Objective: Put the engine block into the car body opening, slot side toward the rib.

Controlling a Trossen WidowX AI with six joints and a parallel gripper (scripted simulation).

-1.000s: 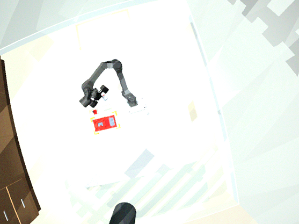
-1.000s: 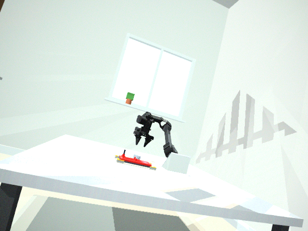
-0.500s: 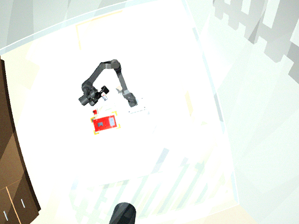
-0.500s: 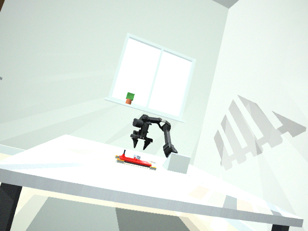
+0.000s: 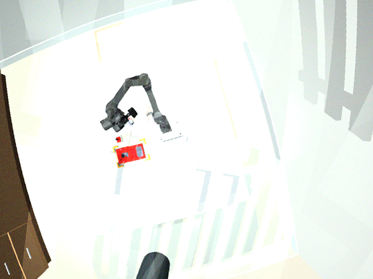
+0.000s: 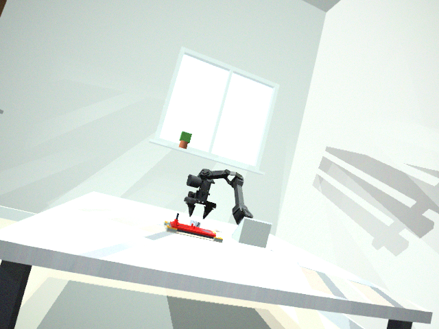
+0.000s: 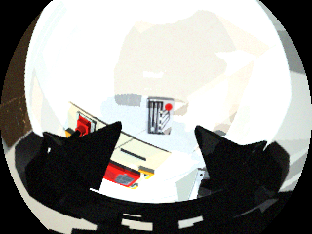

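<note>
The engine block [image 5: 130, 121] [image 6: 194, 223] [image 7: 157, 115] is a small grey block with slots and a red dot. It sits outside the car body, on its arm side. My gripper [image 6: 197, 216] [image 7: 159, 127] is open and empty, fingers pointing down above the engine block, which shows between the fingertips in the wrist view. The red car body [image 5: 131, 153] [image 6: 202, 232] [image 7: 113, 172] lies flat between yellow corner pieces. Its dark opening [image 5: 125, 155] shows in the top view. In the wrist view the left finger hides part of the car body. The rib cannot be made out.
A small red piece with a black knob [image 5: 118, 139] [image 7: 83, 126] stands beside the car body. A pale strip with a dark slot [image 7: 133, 154] lies between engine block and car body. A white box [image 6: 255, 232] is at the arm's base. Yellow corner pieces [image 5: 143, 141] [image 7: 146, 171] surround the car body.
</note>
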